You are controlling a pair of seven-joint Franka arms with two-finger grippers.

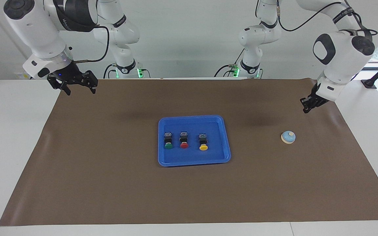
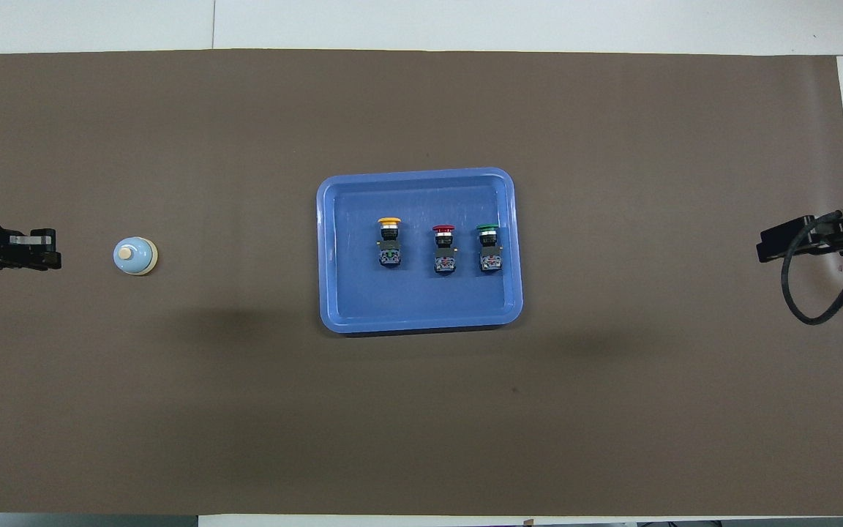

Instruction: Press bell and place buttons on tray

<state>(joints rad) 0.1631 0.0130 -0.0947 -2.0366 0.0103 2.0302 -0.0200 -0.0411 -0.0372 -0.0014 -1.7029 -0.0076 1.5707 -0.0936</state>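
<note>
The bright blue tray lies mid-mat, also in the overhead view. In it, side by side, lie the green button, the red button and the yellow button. The light-blue bell stands alone on the mat toward the left arm's end and shows in the overhead view. My left gripper hangs over the mat beside the bell, apart from it. My right gripper is open and empty over the mat's edge at the right arm's end.
A brown mat covers most of the white table. A black cable loops from the right arm's wrist. Both arm bases stand at the robots' edge of the table.
</note>
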